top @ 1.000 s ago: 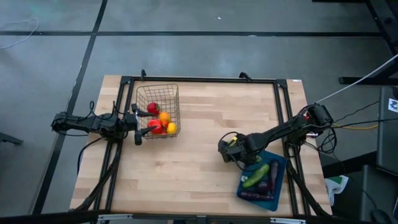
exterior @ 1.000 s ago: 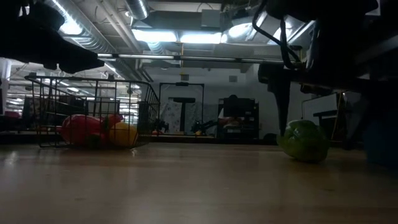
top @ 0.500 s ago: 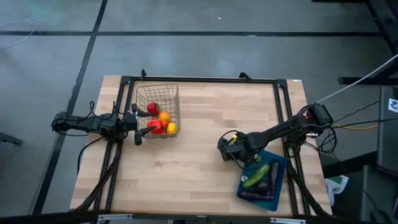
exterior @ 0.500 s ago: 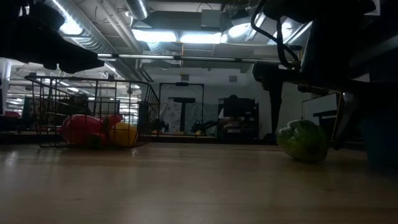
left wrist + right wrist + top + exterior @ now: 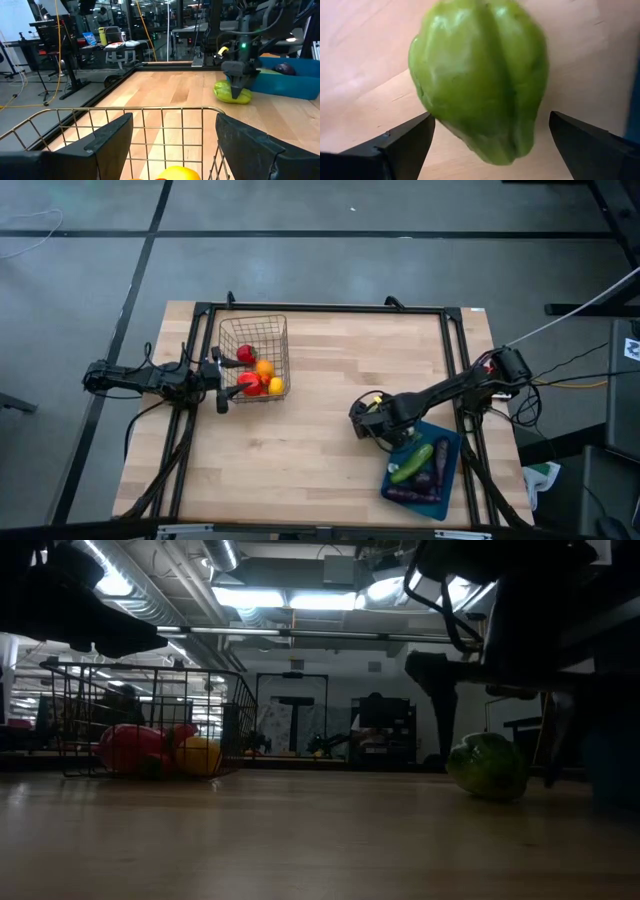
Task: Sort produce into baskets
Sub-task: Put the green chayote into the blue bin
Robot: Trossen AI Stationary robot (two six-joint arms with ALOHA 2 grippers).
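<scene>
Right gripper [image 5: 364,409] has eased down over the green pepper [image 5: 480,75], fingers spread wide either side, nothing held. Pepper looks light, rigid, probably slick; grip across its broad middle. Left gripper [image 5: 222,365] waits part open at the wire basket [image 5: 254,330].

The wire basket [image 5: 254,358] stands on the desk [image 5: 320,430] near its far left corner, with produce [image 5: 258,377] inside. The tray [image 5: 422,472] lies at the near right corner, holding vegetables [image 5: 412,462]. The pepper [image 5: 488,766] lies on the desk just beside the tray.

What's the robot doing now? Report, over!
Right gripper open, straddling green pepper beside blue tray. Left gripper open, waiting at wire basket. Nothing blocking.
</scene>
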